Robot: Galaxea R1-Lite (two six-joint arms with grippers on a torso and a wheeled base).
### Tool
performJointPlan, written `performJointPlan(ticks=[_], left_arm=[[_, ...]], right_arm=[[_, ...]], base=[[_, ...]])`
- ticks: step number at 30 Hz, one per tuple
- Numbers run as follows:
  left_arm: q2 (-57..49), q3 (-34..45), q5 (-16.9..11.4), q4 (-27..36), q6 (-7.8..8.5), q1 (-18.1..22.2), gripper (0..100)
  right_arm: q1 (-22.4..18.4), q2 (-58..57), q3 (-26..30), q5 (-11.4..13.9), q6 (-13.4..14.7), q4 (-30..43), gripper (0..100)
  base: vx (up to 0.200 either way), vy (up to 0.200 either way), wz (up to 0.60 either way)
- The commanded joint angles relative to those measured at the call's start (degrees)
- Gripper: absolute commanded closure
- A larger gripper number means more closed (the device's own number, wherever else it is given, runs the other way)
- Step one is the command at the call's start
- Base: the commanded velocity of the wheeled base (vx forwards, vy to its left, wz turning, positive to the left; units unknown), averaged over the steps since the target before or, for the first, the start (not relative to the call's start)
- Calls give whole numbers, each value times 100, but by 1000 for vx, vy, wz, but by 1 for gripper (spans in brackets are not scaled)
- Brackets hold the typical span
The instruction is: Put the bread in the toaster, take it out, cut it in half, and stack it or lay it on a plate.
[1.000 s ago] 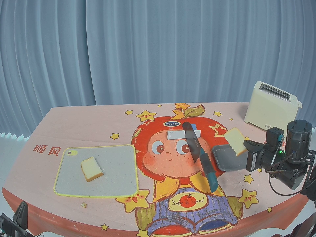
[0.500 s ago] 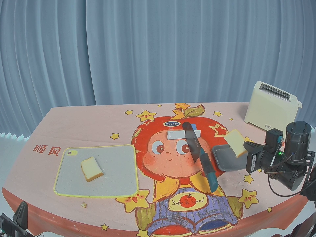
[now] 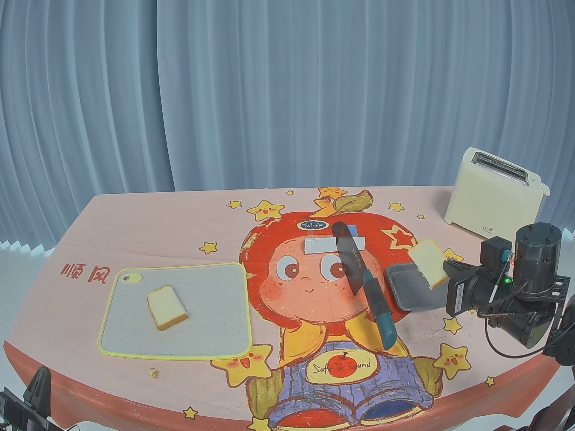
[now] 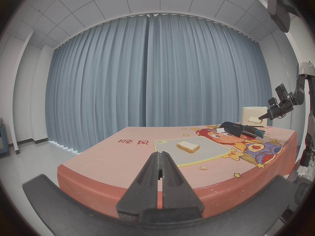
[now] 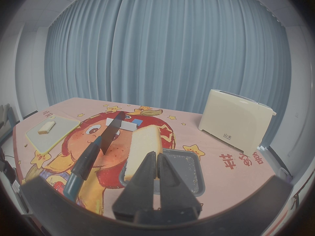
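The right pincer [image 3: 448, 266] was clamped on one edge of a pale slice [image 3: 429, 261], holding it tilted in the air over the far right corner of a dark tray [image 3: 407, 291]. Seen side-on, the slice hung clear of the tabletop [image 3: 150, 222], in front of the cream toaster [image 3: 494, 194]. The toaster stood at the far right corner, beyond the tray, its slots facing up. Just left of the tray lay a knife [image 3: 366, 282], its teal handle toward the near edge and its dark blade pointing away, resting across a small white block [image 3: 323, 245]. Well off to the left sat a grey board [image 3: 203, 324] with a yellow rim. On it a smaller piece [image 3: 167, 307] of bread lay flat, in the board's left half. A crumb [image 3: 153, 373] lay on the tabletop just beside the board's near edge. The left pincer [image 4: 160, 167] hung off the near left edge of the tabletop, its jaws pressed together with nothing between them. A blue-grey curtain [image 3: 287, 79] closed off the room behind.
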Motion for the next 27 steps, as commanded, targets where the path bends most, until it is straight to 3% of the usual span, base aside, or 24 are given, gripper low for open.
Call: performJointPlan(ticks=[1,22,27], left_arm=[[-93,101,1,0,2,4,100],[-93,101,1,0,11,4,100],[-93,101,1,0,11,4,100]], right_arm=[[2,31,3,-3,1,13,100],[-138,953,-164,-249,353,-22,100],[-182,1129,-191,-486,388,-49,100]], base=[[0,0,0],[0,0,0],[0,0,0]])
